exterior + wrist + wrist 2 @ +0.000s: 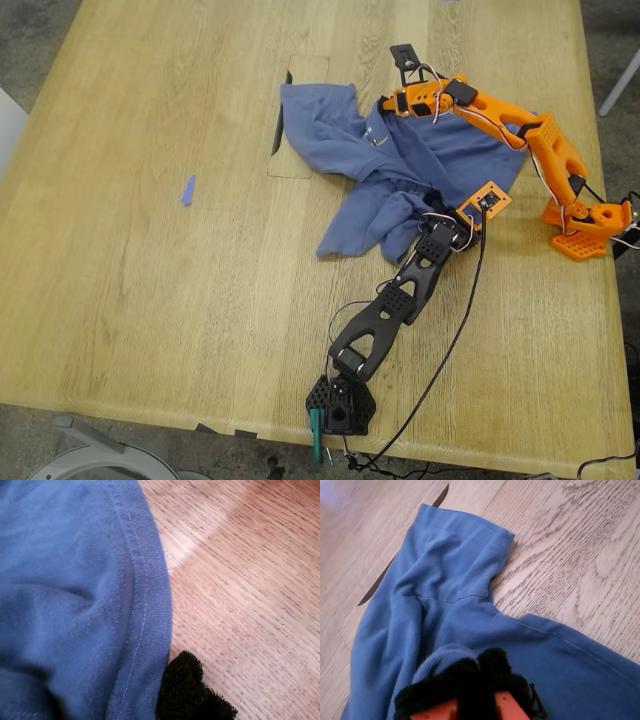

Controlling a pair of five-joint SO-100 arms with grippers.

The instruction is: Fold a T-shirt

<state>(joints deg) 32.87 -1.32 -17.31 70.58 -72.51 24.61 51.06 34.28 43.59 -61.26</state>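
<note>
Wood-grain table (150, 300) carries the crumpled T-shirt (400, 170); my second end effector (470, 680) pinches its fabric, first's grip unclear.

The T-shirt (400, 175) lies on the table (150, 300), the scrap (188, 190) well apart toward the exterior view's left.

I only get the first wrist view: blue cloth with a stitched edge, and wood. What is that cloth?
Observer: The exterior view shows a whole T-shirt, crumpled, not folded, on a wooden table.
Operator: Is another arm near it?
Observer: Yes, an orange one. My second gripper is on the shirt, and a lump of cloth bunches against its black pads. I cannot tell whether it is pinched.
Operator: Anything else on the table?
Observer: A small blue scrap, lying apart from the shirt, towards the exterior view's left.
</note>
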